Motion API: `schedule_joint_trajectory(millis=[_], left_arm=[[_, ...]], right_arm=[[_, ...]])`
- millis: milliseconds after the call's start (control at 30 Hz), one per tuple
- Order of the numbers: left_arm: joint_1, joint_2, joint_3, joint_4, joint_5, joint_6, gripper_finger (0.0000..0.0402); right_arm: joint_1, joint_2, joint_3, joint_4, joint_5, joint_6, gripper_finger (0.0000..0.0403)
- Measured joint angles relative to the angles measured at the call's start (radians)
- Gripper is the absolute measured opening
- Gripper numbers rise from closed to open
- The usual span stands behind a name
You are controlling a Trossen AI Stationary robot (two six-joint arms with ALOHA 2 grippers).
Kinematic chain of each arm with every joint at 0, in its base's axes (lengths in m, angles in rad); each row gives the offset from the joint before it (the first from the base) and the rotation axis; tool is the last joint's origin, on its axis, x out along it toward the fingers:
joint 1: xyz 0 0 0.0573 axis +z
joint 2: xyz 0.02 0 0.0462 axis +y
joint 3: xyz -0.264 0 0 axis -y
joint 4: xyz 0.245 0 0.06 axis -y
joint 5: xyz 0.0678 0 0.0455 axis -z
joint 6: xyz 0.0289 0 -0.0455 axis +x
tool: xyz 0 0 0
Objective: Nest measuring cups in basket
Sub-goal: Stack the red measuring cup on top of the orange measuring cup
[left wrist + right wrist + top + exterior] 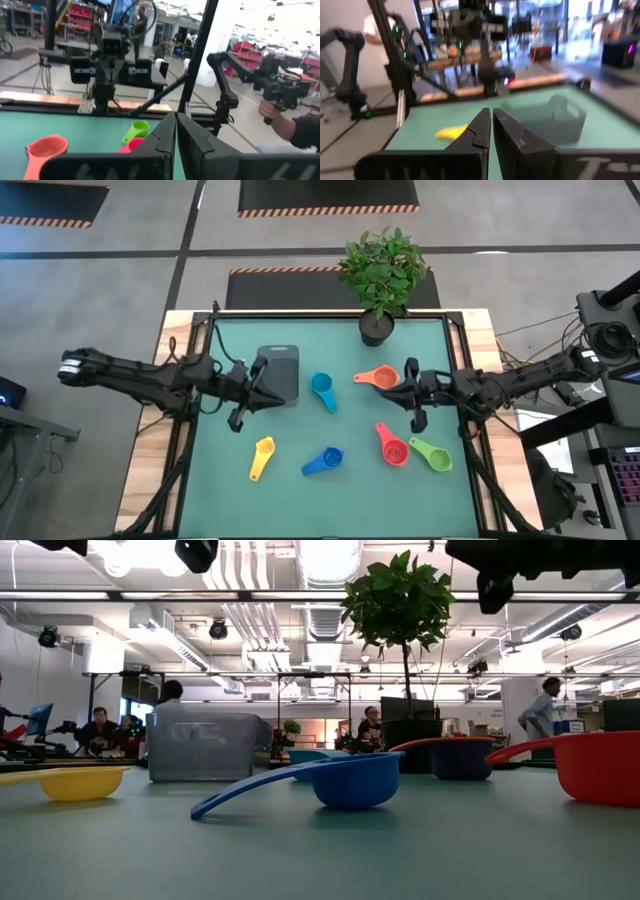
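The dark grey basket (278, 372) stands on the green mat, left of centre. Six cups rest on their bowls on the mat: cyan (323, 388), dark purple, red (392, 445), green (432, 453), blue (324, 461) and yellow (262, 456). An orange cup sits nested in the dark purple cup. My left gripper (250, 395) hovers shut at the basket's near-left corner, above the mat (176, 125). My right gripper (412, 398) hovers shut just right of the orange cup (491, 120). Both are off the table and hold nothing. The low view shows the blue cup (350, 780) nearest and the basket (205, 745) behind it.
A potted plant in a black pot (377, 328) stands at the mat's far edge, right of centre. Black frame rails run along the left and right sides of the mat (300, 510). People are in the room behind, and a hand (275, 117) shows off the table.
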Motion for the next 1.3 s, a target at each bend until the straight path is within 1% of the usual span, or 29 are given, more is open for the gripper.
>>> schedule_joint_trajectory(millis=[233, 400, 500, 600, 700, 767, 900, 967, 1133, 1300], left_arm=[[-0.027, 0.077, 0.000, 0.021, 0.000, 0.000, 0.0000], [-0.027, 0.101, -0.001, 0.017, 0.000, 0.000, 0.0000], [-0.027, 0.102, -0.001, 0.013, 0.000, 0.016, 0.0000], [-0.027, 0.097, -0.001, -0.002, 0.000, 0.048, 0.0000], [-0.026, 0.090, -0.001, -0.009, 0.000, 0.092, 0.0000], [-0.026, 0.087, -0.001, -0.010, 0.000, 0.126, 0.0000], [-0.025, 0.082, 0.002, -0.011, -0.004, 0.196, 0.0000], [-0.025, 0.080, 0.011, -0.015, -0.027, 0.223, 0.0000], [-0.024, 0.074, 0.035, -0.043, -0.071, 0.245, 0.0000], [-0.023, 0.075, 0.039, -0.054, -0.076, 0.263, 0.0000]], right_arm=[[0.062, 0.037, 0.109, -0.305, 0.010, 0.175, 0.0009], [0.093, 0.137, 0.215, -0.530, 0.008, 0.318, 0.0009], [0.105, 0.212, 0.300, -0.721, -0.006, 0.410, 0.0009], [0.105, 0.293, 0.393, -0.938, -0.077, 0.539, 0.0009], [0.105, 0.367, 0.467, -1.141, -0.179, 0.659, 0.0009], [0.110, 0.413, 0.495, -1.242, -0.252, 0.738, 0.0009], [0.125, 0.480, 0.515, -1.301, -0.365, 0.907, 0.0011], [0.133, 0.499, 0.515, -1.299, -0.394, 0.960, 0.0019], [0.160, 0.517, 0.505, -1.301, -0.390, 1.084, 0.0069], [0.188, 0.516, 0.486, -1.301, -0.316, 1.209, 0.0131]])
